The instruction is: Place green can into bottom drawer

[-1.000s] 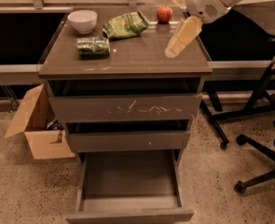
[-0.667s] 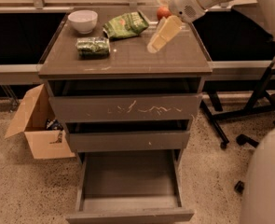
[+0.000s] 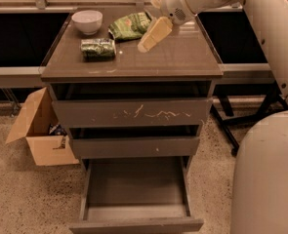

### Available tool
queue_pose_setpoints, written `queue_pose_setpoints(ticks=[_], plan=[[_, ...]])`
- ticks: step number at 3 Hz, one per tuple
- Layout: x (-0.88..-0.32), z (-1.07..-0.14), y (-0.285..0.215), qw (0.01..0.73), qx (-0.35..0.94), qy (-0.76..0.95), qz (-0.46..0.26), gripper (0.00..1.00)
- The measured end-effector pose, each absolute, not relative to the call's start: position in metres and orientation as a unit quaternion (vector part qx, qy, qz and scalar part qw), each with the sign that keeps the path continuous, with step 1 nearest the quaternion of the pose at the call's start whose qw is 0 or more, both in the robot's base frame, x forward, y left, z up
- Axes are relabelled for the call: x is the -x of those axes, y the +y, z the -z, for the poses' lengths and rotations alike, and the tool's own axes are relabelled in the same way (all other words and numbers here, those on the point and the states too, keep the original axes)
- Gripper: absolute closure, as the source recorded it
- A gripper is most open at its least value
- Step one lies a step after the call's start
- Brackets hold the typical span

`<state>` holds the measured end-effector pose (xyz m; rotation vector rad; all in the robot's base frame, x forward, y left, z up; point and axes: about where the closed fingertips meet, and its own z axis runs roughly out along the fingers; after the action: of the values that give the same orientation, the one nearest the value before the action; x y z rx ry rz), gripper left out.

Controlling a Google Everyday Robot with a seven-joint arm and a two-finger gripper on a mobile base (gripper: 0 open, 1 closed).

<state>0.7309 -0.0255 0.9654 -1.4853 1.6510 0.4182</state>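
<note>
The green can (image 3: 98,48) lies on its side on the cabinet top (image 3: 177,62), left of centre, in front of a white bowl (image 3: 87,21). My gripper (image 3: 148,39) hangs low over the middle of the top, to the right of the can and apart from it, holding nothing that I can see. The bottom drawer (image 3: 136,183) is pulled out at floor level, and its inside shows nothing in it. The scratched top drawer front (image 3: 133,112) and the middle drawer front (image 3: 133,146) are pushed in.
A flat green snack bag (image 3: 130,25) lies behind the gripper, right of the bowl. An open cardboard box (image 3: 38,130) stands on the floor left of the cabinet. My arm (image 3: 260,18) and base (image 3: 268,174) fill the right side. Dark legs (image 3: 231,123) stand behind the cabinet's right.
My gripper has moved left and a little down across the cabinet top, from the right edge toward the can. The red fruit at the back is now hidden behind my arm.
</note>
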Motion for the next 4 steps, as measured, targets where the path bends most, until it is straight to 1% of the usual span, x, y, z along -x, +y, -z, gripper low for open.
queue_pose_setpoints(ticks=[1,2,3,4], plan=[[-0.744,-0.952,-0.006,0.431,0.594,0.65,-0.2,0.0],[-0.766,-0.933,0.029,0.432,0.583,0.643,-0.245,0.0],[-0.783,-0.914,0.058,0.421,0.572,0.648,-0.275,0.0],[-0.796,-0.896,0.081,0.404,0.565,0.662,-0.281,0.0]])
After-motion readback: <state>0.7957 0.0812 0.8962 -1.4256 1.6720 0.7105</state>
